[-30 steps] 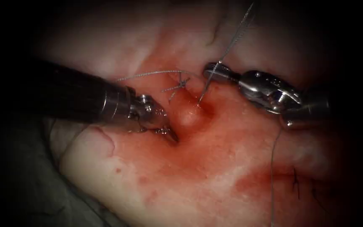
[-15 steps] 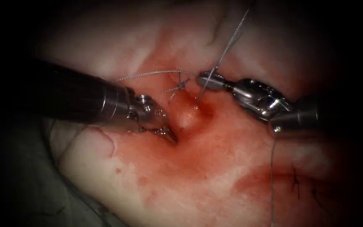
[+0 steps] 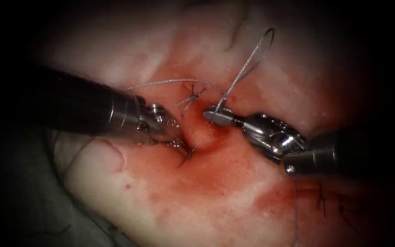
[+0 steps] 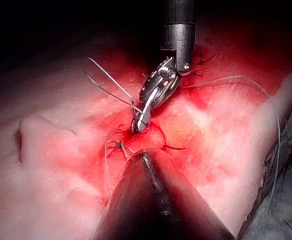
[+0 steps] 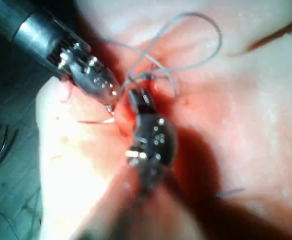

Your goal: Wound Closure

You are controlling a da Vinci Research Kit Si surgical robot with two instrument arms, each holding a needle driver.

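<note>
One needle [image 3: 183,159] sits in the tissue [image 3: 115,183], buried under the cut [image 3: 200,131]; just its tip shows on the cut's left side. You have two claws at the cut. Your right claw [image 3: 212,115] on the cut's right side is clamped on the needle near its thread end. Your left claw [image 3: 185,147] is closed narrow, tip pressed on the tissue just beside the needle tip. One thread [image 3: 252,55] loops away above the cut, past one knotted stitch [image 3: 193,96]. Red fluid [image 3: 234,183] lies below the cut.
</note>
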